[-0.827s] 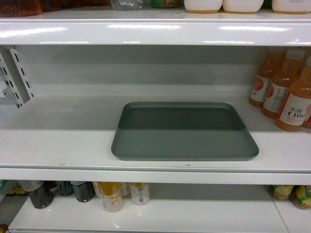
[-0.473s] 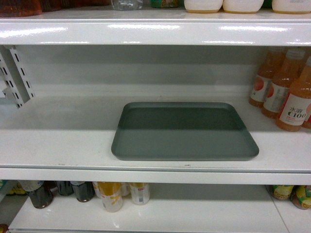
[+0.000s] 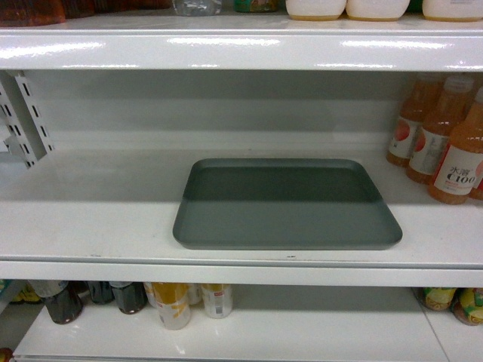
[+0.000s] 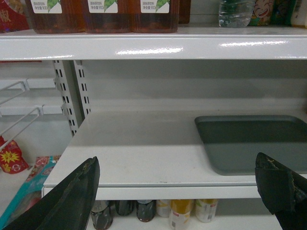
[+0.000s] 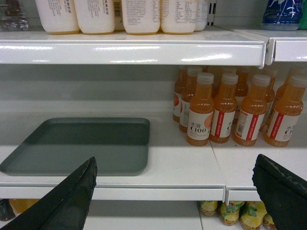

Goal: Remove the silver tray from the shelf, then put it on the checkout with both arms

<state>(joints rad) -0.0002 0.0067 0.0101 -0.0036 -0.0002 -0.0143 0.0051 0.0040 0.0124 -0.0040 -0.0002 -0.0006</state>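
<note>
The dark grey-green tray (image 3: 287,205) lies flat on the white shelf (image 3: 98,219), a little right of the middle and close to the front edge. In the left wrist view the tray (image 4: 254,143) sits at the right, and my left gripper (image 4: 177,182) hangs open in front of the shelf edge, left of the tray and holding nothing. The right wrist view has the tray (image 5: 81,146) at the left; my right gripper (image 5: 175,184) is open in front of the shelf edge, right of the tray. Neither arm shows in the head view. The checkout is out of view.
Orange drink bottles (image 3: 445,143) stand on the shelf right of the tray, also seen as bottles (image 5: 230,108) in rows. A shelf board (image 3: 241,49) hangs low above. Slotted uprights (image 4: 72,93) stand at the left. Bottles and cans (image 3: 173,302) stand at the left and far right of the lower shelf.
</note>
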